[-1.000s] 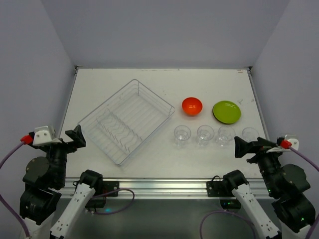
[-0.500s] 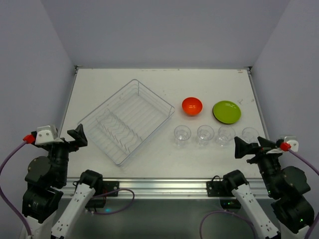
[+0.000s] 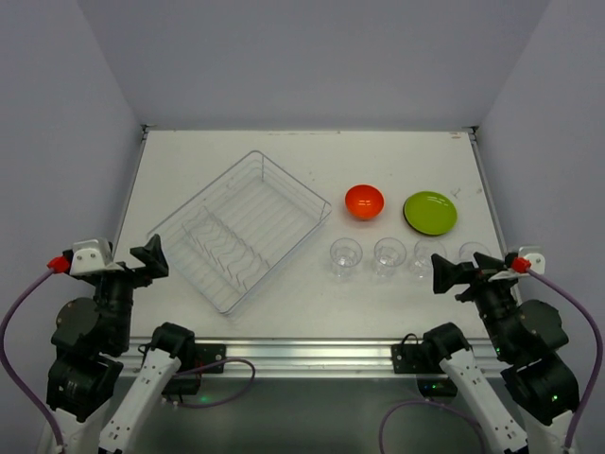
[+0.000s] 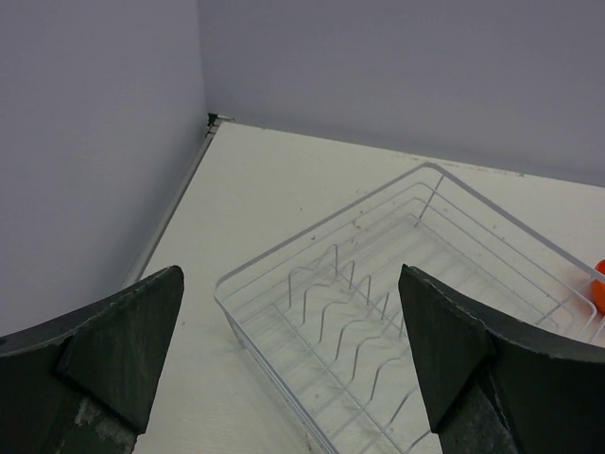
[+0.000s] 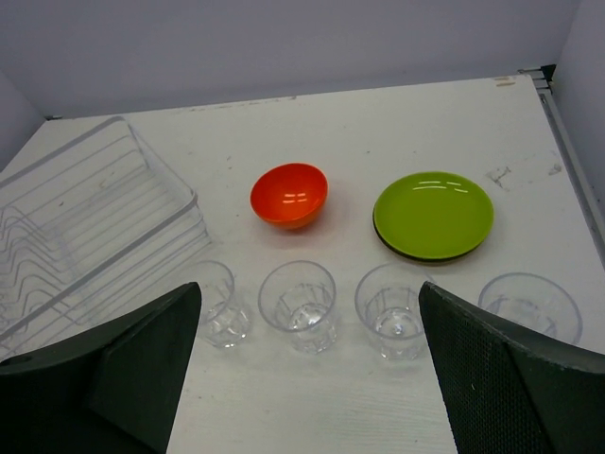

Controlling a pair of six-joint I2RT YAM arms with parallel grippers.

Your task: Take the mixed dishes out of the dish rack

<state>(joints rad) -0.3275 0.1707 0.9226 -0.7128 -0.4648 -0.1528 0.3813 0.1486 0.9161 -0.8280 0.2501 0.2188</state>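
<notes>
The dish rack was seen lying on the counter at the left of the top view, and no dish was seen inside it. Its long axis was set on a slant, from about 8 o'clock to 2 o'clock, with its open side turned up and the wire ridges gathered toward the 8 o'clock end.

The orange-red bowl was placed just off the rack's 3 o'clock corner, mouth up, and the lime-green plate was laid flat at the bowl's 3 o'clock. The four tumblers were stood upright in a row running 9 to 3 o'clock, at 6 o'clock of the bowl and plate.

The left pincer was held spread and empty near the rack's 8 o'clock corner. The right pincer was likewise held spread and empty, just at 6 o'clock of the tumbler row.

The unloading was judged finished. Only a clean retreat was thought to be needed. It would be done best if the right arm were drawn toward 6 o'clock, so that the light tumblers were not clipped and the rack was not nudged.
</notes>
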